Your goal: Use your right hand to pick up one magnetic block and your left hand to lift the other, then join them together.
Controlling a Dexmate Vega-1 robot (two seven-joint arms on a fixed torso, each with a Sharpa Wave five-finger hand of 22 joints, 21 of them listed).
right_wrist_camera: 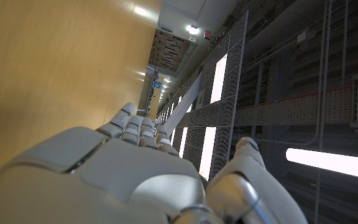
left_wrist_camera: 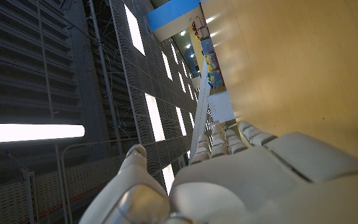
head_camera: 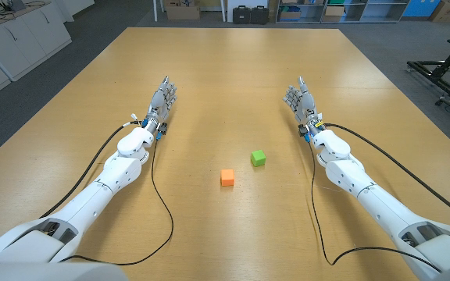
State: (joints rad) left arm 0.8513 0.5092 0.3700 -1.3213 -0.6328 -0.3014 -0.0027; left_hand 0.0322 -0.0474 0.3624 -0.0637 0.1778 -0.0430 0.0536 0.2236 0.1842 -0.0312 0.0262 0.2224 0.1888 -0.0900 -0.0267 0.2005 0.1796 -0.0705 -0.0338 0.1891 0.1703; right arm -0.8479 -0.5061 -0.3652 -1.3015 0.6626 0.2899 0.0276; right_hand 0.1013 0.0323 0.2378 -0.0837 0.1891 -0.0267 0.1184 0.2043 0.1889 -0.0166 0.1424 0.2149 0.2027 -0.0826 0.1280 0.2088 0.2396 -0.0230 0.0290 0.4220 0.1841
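Lab: storage shelves (head_camera: pixel 342 9), equipment cases (head_camera: pixel 250 13).

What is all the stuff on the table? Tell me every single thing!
Orange block: one, orange, near the table's middle, closer to the robot.
Green block: one, green, just right of and beyond the orange block, apart from it.
Table: one, light wood, under everything.
Cables: black, trailing along both arms on the table.
Boxes and cases: several, on the floor beyond the table's far edge.
Left hand: one, white and grey, left of the blocks, holding nothing.
Right hand: one, white and grey, right of the blocks, holding nothing.
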